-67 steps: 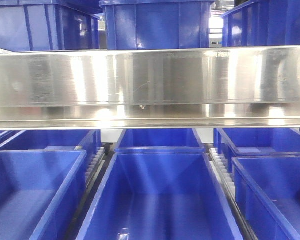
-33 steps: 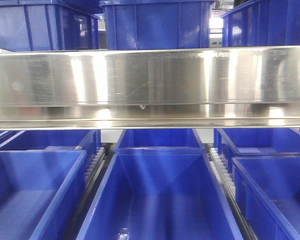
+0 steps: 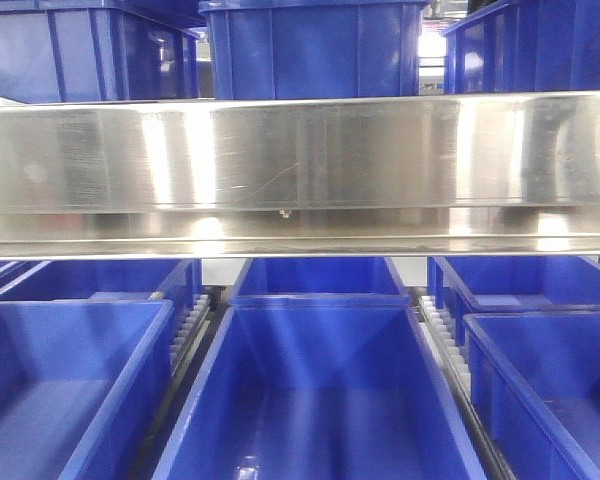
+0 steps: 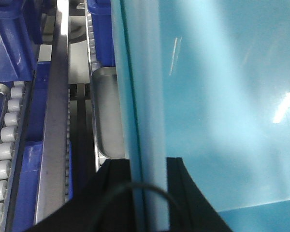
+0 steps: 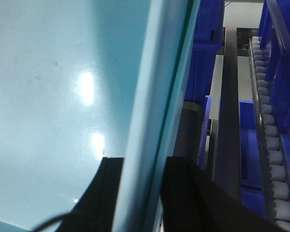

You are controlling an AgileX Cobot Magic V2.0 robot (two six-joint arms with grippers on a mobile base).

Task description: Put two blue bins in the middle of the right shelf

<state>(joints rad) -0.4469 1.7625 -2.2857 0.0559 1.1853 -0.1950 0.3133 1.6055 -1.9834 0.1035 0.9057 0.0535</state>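
Steel shelf point(image 3: 300, 170) — blue bins point(image 3: 320, 400) (open-topped) on rollers point(image 3: 435, 328).

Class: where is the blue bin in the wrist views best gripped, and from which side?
By its thin upright side walls, one per arm, from above: the blue bin is open-topped, so fingers can straddle each rim, as the left gripper and right gripper do.

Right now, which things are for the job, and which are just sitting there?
For the job: gripped bin; left fingers and right fingers, one pair on each side wall.
Just sitting there for now: other bins; steel rail; rollers.
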